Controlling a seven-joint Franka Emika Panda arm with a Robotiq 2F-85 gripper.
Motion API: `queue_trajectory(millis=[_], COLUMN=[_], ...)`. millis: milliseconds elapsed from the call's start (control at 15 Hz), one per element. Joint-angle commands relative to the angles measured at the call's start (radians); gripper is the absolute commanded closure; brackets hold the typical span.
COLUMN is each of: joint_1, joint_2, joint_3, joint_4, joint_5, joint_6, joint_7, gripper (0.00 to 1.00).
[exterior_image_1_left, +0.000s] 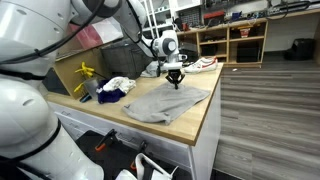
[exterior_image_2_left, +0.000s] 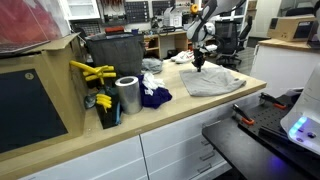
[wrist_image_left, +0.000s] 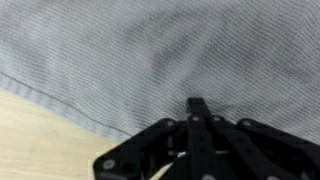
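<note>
A grey cloth (exterior_image_1_left: 165, 102) lies spread on the wooden counter and shows in both exterior views (exterior_image_2_left: 212, 82). My gripper (exterior_image_1_left: 176, 82) stands upright at the cloth's far edge, its tips down on the fabric (exterior_image_2_left: 199, 64). In the wrist view the two fingers (wrist_image_left: 200, 106) are pressed together into one narrow tip on the grey cloth (wrist_image_left: 140, 50). The cloth's hem and bare wood show at the lower left. The fabric pinched between the tips is hidden by the fingers.
A blue and white cloth heap (exterior_image_1_left: 115, 89) lies beside the grey cloth. A metal can (exterior_image_2_left: 127, 95), yellow tools (exterior_image_2_left: 92, 72) and a dark bin (exterior_image_2_left: 112, 52) stand on the counter (exterior_image_1_left: 195, 122). Shelving (exterior_image_1_left: 235, 40) stands across the floor.
</note>
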Motion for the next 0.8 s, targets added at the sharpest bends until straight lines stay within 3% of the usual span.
queue_trajectory(millis=[0, 733], joint_1=[0.012, 0.047], joint_2=[0.056, 0.151], joint_3=[-0.009, 0.01], joint_4=[0.073, 0.232], joint_5=[-0.02, -0.007], joint_6=[-0.008, -0.055], joint_7=[0.049, 0.088], gripper=[1.0, 1.0])
